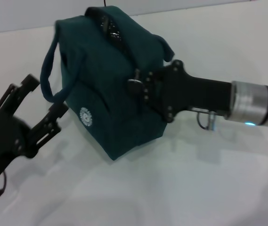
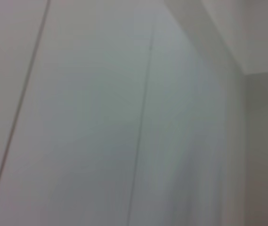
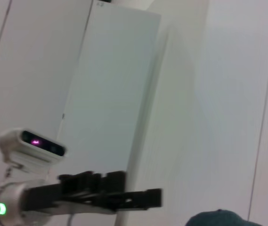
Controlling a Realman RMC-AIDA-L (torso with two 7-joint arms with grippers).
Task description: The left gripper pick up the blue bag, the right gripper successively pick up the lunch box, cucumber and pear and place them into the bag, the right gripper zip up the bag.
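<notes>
Bag (image 1: pixel 110 80) held above table (image 1: pixel 195 188), centre of head view, tilted, top toward back. Strap (image 1: pixel 49 70) loops off bag's left side. Left gripper (image 1: pixel 35 110) left of bag, fingers spread, one fingertip under strap loop. Right gripper (image 1: pixel 141 87) reaches in from right, gripping bag's right side near zipper (image 1: pixel 110 26). Right wrist view: left gripper (image 3: pixel 143 200) low, bag top (image 3: pixel 221 219) just beside it, wall (image 3: pixel 228 94) behind. Left wrist view: only wall (image 2: pixel 101 117).

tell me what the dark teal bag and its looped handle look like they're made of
The dark teal bag looks like matte woven fabric, probably canvas or polyester: soft creased sides, stitched seams, a white round printed logo. Its looped handle seems the same cloth, rolled into a limp strap near the left gripper.
</notes>
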